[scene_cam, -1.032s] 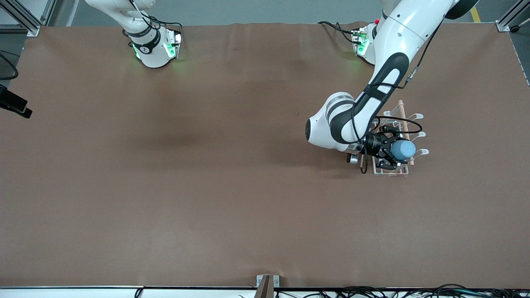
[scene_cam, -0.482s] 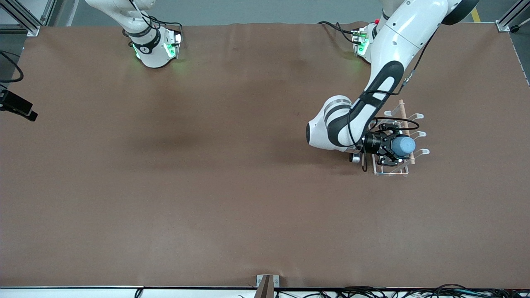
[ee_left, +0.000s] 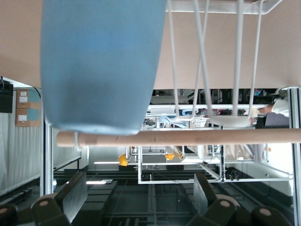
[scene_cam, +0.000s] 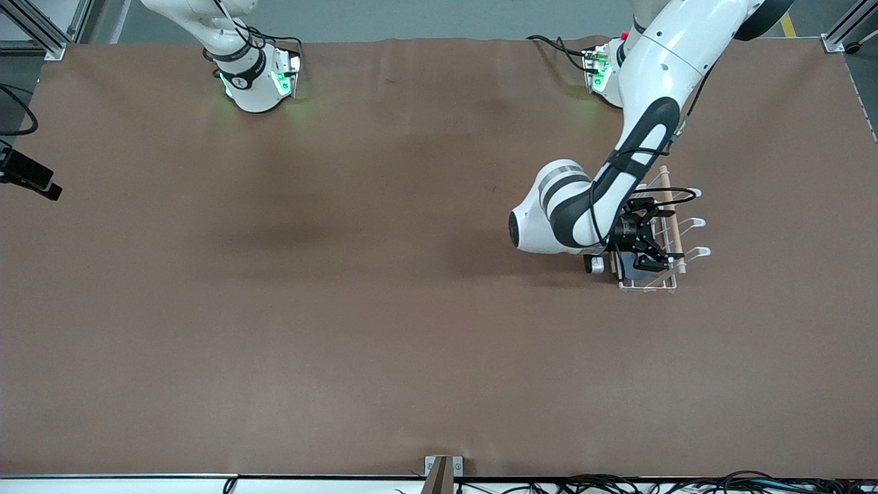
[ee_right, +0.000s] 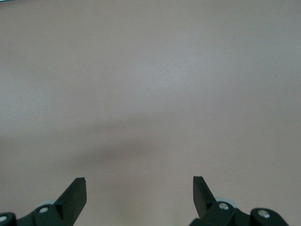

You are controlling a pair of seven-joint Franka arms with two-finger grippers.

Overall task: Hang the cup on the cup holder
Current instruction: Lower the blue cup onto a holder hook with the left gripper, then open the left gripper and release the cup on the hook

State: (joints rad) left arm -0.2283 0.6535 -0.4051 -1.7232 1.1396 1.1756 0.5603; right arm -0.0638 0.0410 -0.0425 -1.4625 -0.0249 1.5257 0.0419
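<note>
So the left gripper (scene_cam: 648, 248) is right over the cup holder (scene_cam: 658, 230), which sits toward the left arm's end of the table (scene_cam: 343, 309). Its fingers (ee_left: 70, 197) are spread wide with nothing between them. The cup (ee_left: 101, 66) hangs on the rack; in the left wrist view it's a big blue shape ahead of the fingers, clear of them, with its closed end close against the wooden rod (ee_left: 188, 137). White wire prongs (ee_left: 237, 56) run right beside the cup. From the front camera the arm's wrist and gripper cover part of the cup, but you can see some of its blue below the gripper.

The right gripper (ee_right: 139, 193) waits at the left edge of the front view, partly in sight, fingers apart, looking down at bare brown tabletop.
</note>
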